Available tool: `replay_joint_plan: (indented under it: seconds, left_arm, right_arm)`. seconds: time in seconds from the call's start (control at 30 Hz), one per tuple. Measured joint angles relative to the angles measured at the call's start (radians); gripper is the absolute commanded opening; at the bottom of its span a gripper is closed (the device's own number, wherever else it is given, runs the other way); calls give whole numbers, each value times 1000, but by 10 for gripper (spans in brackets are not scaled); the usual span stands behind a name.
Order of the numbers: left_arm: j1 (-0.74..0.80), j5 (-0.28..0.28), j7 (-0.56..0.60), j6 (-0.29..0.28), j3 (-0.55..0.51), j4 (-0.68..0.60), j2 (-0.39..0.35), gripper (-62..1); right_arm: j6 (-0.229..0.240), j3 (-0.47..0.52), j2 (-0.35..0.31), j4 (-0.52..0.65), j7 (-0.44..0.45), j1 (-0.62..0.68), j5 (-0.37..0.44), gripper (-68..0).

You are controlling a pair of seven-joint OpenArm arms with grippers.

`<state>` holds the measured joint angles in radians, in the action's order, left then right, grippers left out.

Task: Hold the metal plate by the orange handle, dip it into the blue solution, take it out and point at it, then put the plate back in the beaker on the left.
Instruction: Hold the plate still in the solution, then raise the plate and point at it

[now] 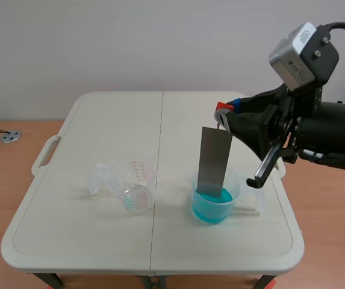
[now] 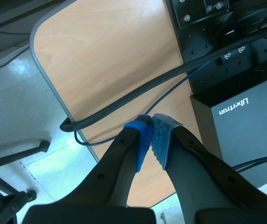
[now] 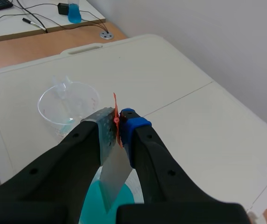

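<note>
The metal plate is a thin, flat, grey rectangle with a dull brushed sheen. We see it hanging nearly upright, its lower edge inside the solution beaker, at or just under the surface of the blue solution. At the plate's upper end sits the small orange handle, directly above that beaker.

The right gripper clamps the handle. Its fingers stand only narrowly apart, with the orange tab pressed between one greyish dotted pad and one blue pad. In the right wrist view the plate drops from between the fingers towards the turquoise liquid below.

The solution beaker is clear plastic, round and tapered, with a side handle. The empty beaker is also clear plastic, with red graduation marks and a pouring spout. It stands to the left of the solution beaker, well apart from it. Both rest on a cream plastic folding table, matt in finish, with a seam down its middle.

The left gripper holds nothing: its blue dotted pads meet tip to tip. It hangs over a wood-grain surface, near a braided cable and a black box. We cannot tell its place relative to the solution beaker.
</note>
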<state>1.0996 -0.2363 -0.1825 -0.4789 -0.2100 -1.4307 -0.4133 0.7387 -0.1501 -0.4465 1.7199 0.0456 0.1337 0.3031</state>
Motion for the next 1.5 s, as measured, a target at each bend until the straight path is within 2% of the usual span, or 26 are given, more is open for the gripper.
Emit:
replay_joint_plan:
  seconds: [0.17, 0.23, 0.37, 0.43, 0.5, 0.53, 0.6, 0.63, 0.77, 0.87, 0.93, 1.03, 1.1, 1.17, 1.27, 1.37, 1.5]
  left_arm:
    - [0, 0, -5, 0, 0, 0, 0, -575]
    - [0, 17, -5, 0, 0, 0, 0, -562]
    - [0, 38, -7, 0, 0, 0, 0, -405]
    - [0, 37, -7, 0, 0, 0, 0, -399]
    - [0, 38, -7, 0, 0, 0, 0, -420]
    - [0, 38, -7, 0, 0, 0, 0, -456]
    - [0, 37, -7, 0, 0, 0, 0, -577]
    - [0, 38, -6, 0, 0, 0, 0, -601]
    - [0, 85, 24, 0, 0, -4, -9, -597]
    - [7, 76, 84, 13, -25, -54, -49, -597]
    - [11, 21, 104, 39, -100, -127, -83, -597]
    - [10, -30, 123, 53, -274, -268, -143, -597]
    - [5, -31, 167, 57, -359, -357, -172, -597]
    - [2, -31, 220, 53, -383, -436, -183, -597]
    - [3, -30, 279, 5, -357, -527, -193, -597]
    - [-10, -26, 317, -94, -332, -595, -203, -597]
    - [-111, -26, 341, -174, -257, -634, -214, -597]
  right_arm:
    - [0, 28, 0, 59, -14, 1, 28, -664]
    - [-1, 47, 0, 90, -22, 11, 30, -664]
    - [1, 77, 0, 156, -42, 43, 30, -664]
    - [2, 86, 0, 187, -44, 53, 30, -664]
    - [2, 95, 0, 214, -52, 53, 31, -664]
    - [2, 99, 0, 226, -56, 53, 32, -664]
    - [2, 108, 0, 250, -76, 53, 58, -664]
    - [2, 113, 0, 260, -83, 53, 75, -664]
    - [1, 132, 0, 292, -123, 53, 135, -664]
    - [2, 148, 0, 318, -147, 53, 166, -664]
    - [2, 158, 0, 336, -160, 53, 187, -664]
    - [2, 174, 0, 349, -163, 53, 216, -664]
    - [2, 185, 0, 355, -171, 53, 228, -664]
    - [2, 193, 0, 355, -171, 53, 233, -664]
    - [2, 195, 0, 355, -174, 53, 233, -664]
    - [2, 195, 0, 355, -184, 53, 233, -664]
    - [2, 195, 0, 355, -187, 53, 233, -664]
